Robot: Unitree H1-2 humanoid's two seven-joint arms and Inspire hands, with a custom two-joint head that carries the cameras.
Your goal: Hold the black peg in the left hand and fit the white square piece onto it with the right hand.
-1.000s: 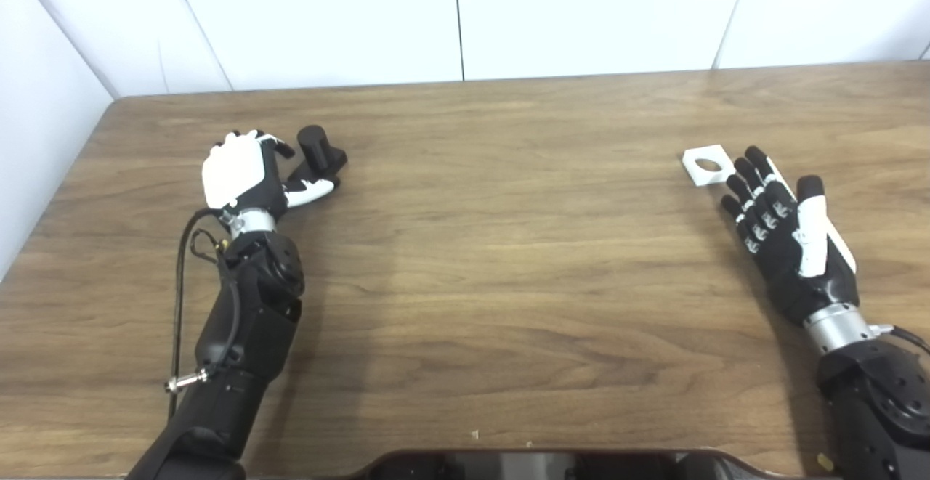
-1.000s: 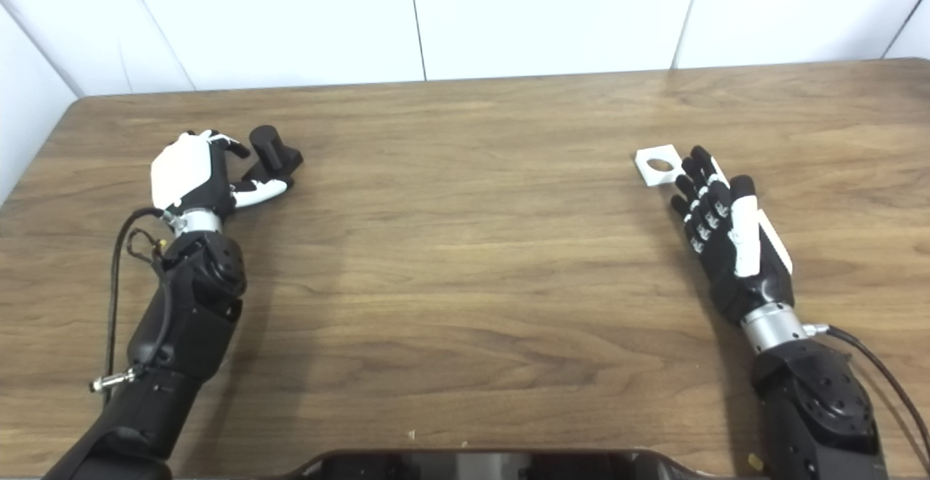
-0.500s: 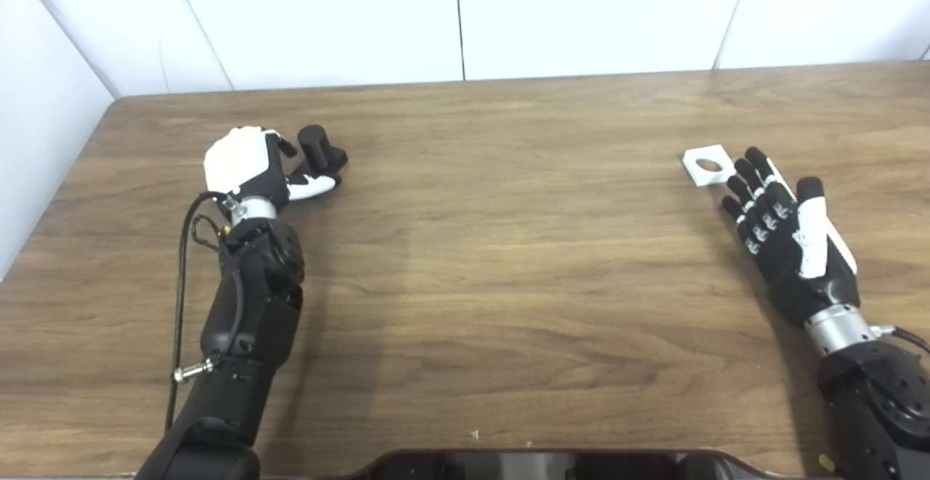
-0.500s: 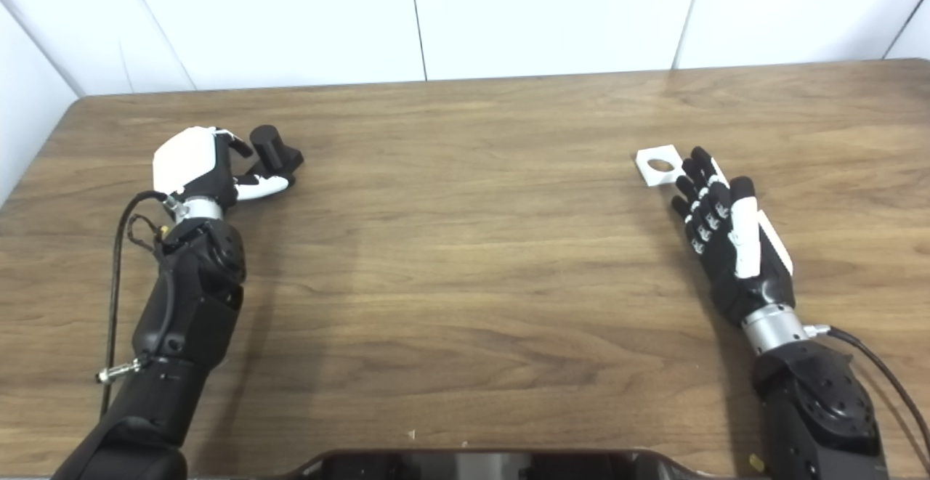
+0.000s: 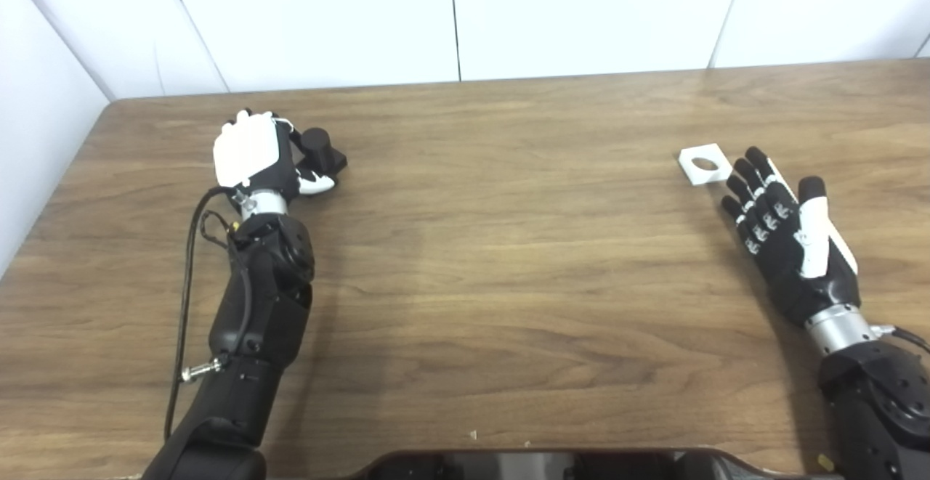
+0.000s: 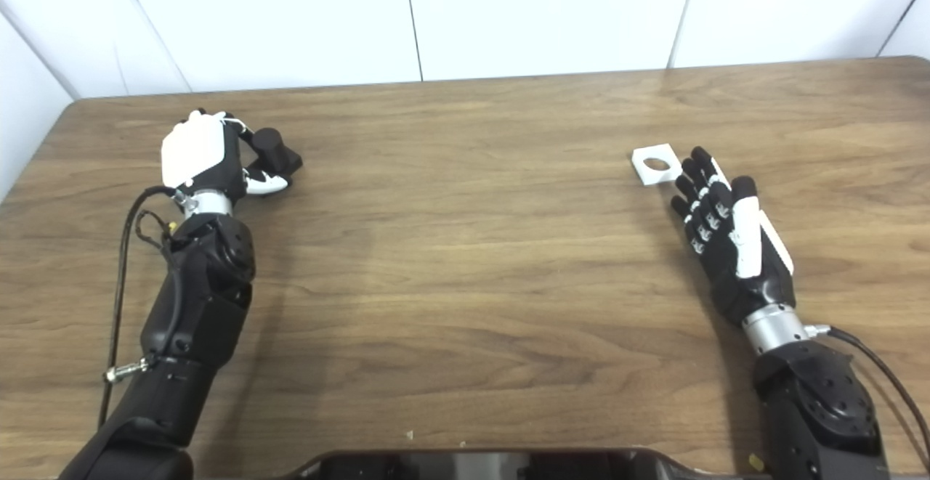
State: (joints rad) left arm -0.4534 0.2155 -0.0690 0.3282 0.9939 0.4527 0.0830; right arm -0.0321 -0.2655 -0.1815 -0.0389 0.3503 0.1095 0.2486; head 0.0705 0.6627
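Black peg [image 5: 317, 147] stands upright beside left hand [image 5: 251, 153].

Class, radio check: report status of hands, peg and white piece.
Left hand closing round peg, grip unclear. Right hand open, beside white piece on table. Nothing between.

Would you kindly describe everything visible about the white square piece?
The white square piece is a small, flat, matte white block, plastic-looking, with a round hole through its middle. It lies flat on the wooden table at the right, turned slightly askew. The open right hand is just beside it, fingertips close to its near corner; contact cannot be told.
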